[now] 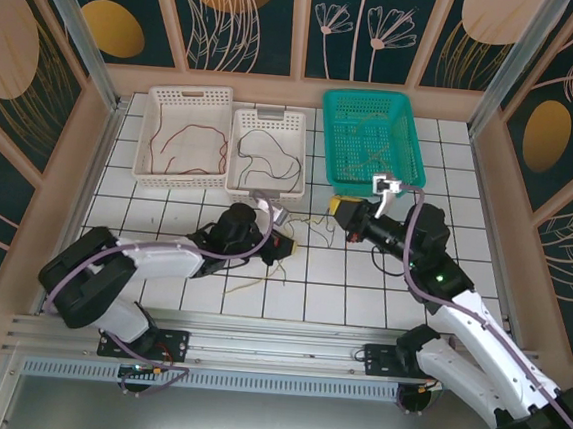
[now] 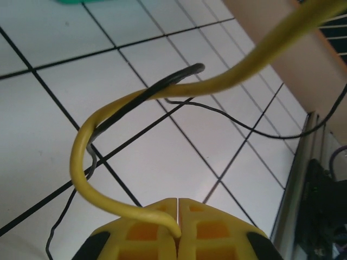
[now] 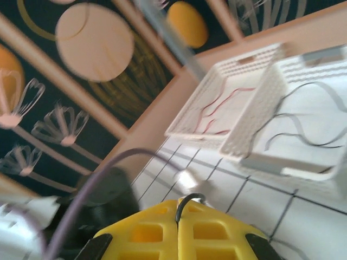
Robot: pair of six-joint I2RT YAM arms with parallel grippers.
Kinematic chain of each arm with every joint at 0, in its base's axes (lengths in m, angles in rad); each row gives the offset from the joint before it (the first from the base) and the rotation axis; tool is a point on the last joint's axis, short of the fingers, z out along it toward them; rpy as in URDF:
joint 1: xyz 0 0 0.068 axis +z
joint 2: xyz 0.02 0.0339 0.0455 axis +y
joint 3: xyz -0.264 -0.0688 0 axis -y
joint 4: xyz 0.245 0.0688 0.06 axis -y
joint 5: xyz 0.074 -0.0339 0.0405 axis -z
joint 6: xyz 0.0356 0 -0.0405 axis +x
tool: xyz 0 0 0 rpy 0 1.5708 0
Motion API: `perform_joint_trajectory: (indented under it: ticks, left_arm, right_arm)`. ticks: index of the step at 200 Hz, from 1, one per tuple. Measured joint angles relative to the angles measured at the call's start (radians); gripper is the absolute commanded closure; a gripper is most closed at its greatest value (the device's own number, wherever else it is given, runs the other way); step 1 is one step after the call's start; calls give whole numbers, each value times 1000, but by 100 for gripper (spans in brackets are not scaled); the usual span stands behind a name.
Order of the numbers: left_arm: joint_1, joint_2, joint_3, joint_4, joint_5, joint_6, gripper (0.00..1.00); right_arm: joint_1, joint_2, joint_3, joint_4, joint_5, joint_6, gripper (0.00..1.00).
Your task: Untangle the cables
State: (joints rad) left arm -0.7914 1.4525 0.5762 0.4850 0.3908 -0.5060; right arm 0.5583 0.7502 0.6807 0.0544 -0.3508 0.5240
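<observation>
My left gripper [image 2: 178, 216] is clamped on the yellow cable [image 2: 76, 162], which loops left, then runs away up-right. A black cable [image 2: 162, 84] hooks across it. My right gripper [image 3: 178, 215] pinches a black cable end [image 3: 184, 200].

Nope, no lettering, labels, brand marks or numbers that I can make out in any of the views
</observation>
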Motion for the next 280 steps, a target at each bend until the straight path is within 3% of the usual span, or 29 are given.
perform_joint_trajectory:
  ticks: [54, 105, 128, 209, 280]
  left_arm:
    - [0, -308, -5, -197, -51, 0, 100]
    - [0, -505, 98, -533, -188, -2, 100]
    - [0, -570, 192, -671, -273, 21, 100]
    - [0, -702, 322, -987, -459, 129, 100]
    - [0, -735, 335, -1096, -557, 165, 100]
  right_arm:
    - [-232, -79, -23, -90, 169, 85, 100]
    - [-525, -91, -39, -183, 144, 154, 100]
    - [-610, -96, -39, -208, 130, 170, 100]
    - [-658, -170, 7, -315, 259, 201, 100]
    - [-658, -186, 22, -408, 412, 232, 100]
